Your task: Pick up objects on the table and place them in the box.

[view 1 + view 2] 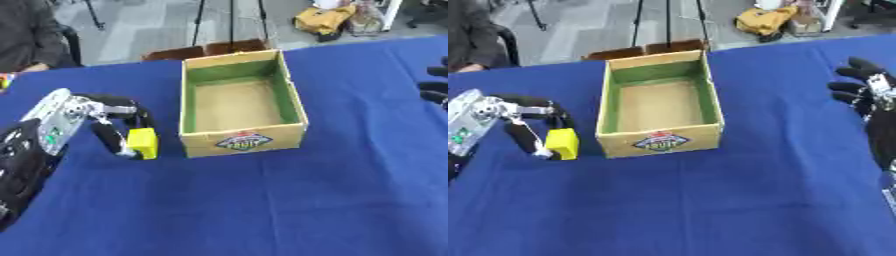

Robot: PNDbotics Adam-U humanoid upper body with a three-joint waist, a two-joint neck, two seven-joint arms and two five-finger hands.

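Mid-pick, with the carry to come: left hand point(109, 122) curled round a small yellow rectangular block point(143, 142), pinching it between thumb and fingers just off the blue cloth-covered surface point(262, 210), or perhaps touching it; cannot tell which. Block held at the fingertips, long axis near upright, broad face turned toward the camera. Just beyond the fingertips, to the hand's right: an open cardboard box with green inner walls point(243, 137), nothing visible inside. Next, probably, a lift clear of the box's near wall, a short sweep rightward over the rim, then release. Right hand point(866, 95) idle at the far right edge, fingers relaxed, holding nothing.
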